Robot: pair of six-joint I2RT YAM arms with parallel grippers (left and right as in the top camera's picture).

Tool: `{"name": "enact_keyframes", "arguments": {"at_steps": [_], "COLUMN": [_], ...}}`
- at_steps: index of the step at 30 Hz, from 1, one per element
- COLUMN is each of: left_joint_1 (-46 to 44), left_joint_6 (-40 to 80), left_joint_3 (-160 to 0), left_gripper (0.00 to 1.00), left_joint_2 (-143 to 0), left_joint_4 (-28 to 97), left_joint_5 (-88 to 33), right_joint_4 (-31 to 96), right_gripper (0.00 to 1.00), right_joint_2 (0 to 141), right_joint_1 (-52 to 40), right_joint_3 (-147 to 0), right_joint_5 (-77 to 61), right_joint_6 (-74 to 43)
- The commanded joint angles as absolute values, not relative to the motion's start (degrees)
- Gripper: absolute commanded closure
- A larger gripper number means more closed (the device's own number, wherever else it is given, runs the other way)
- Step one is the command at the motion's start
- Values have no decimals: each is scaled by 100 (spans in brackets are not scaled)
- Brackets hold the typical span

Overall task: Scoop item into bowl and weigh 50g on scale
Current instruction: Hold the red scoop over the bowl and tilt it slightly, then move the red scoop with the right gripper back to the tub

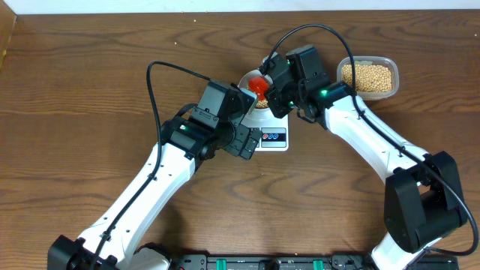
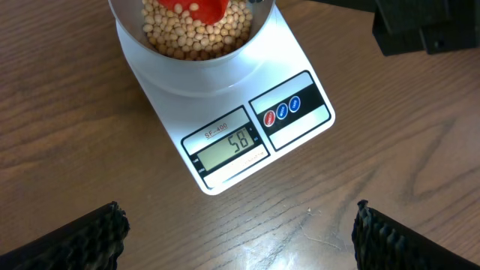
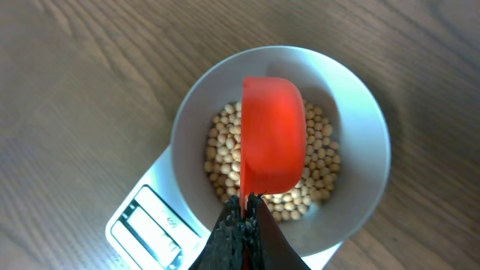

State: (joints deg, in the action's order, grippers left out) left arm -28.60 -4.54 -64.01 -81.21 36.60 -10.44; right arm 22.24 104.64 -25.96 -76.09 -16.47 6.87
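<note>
Evidently this is the trimming stage of the weighing. The small round pale blue-white bowl (image 3: 367, 112) sits on the white rectangular digital kitchen scale (image 2: 225, 105), and the small round tan-yellow beans (image 3: 322, 161) cover its floor. The right gripper (image 3: 244, 206) is pinched tight on the handle of a red plastic scoop (image 3: 274, 131), held over the bowl's middle so anything that falls lands inside. The scoop looks turned on edge; whether it carries beans I cannot tell. The left gripper (image 2: 238, 225) hangs near the scale's front edge, jaws spread wide and holding nothing, seemingly so its camera faces the LCD display (image 2: 229, 146), which appears to read 58. I'd judge that over 50, so some beans want lifting out into the clear rounded-rectangular plastic tub (image 1: 394, 77) at far right, which holds more.
</note>
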Motion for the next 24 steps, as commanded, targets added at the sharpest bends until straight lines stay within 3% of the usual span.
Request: {"name": "enact_keyframes", "arguments": {"at_steps": [1,15,24], "left_joint_1": [-2829,-2829,-2829], "left_joint_6": [-491,-491,-491], "left_joint_3": [-6407,-6407,-6407], "left_gripper": [2,2,2], "left_joint_2": [-8068,-8068,-8068], "left_joint_4": [3662,3660,3660], "left_joint_5": [-1094,-1094,-1094], "right_joint_4": [2226,2156,2086], "right_gripper": [99,99,99], "right_joint_2": [10514,10512,10512], "right_joint_1": [-2635,-2576,-2147], "right_joint_3": [-7605,-7607,-7607], "right_joint_5": [-2025,-2311,-3319], "right_joint_6": [574,287,169]}}
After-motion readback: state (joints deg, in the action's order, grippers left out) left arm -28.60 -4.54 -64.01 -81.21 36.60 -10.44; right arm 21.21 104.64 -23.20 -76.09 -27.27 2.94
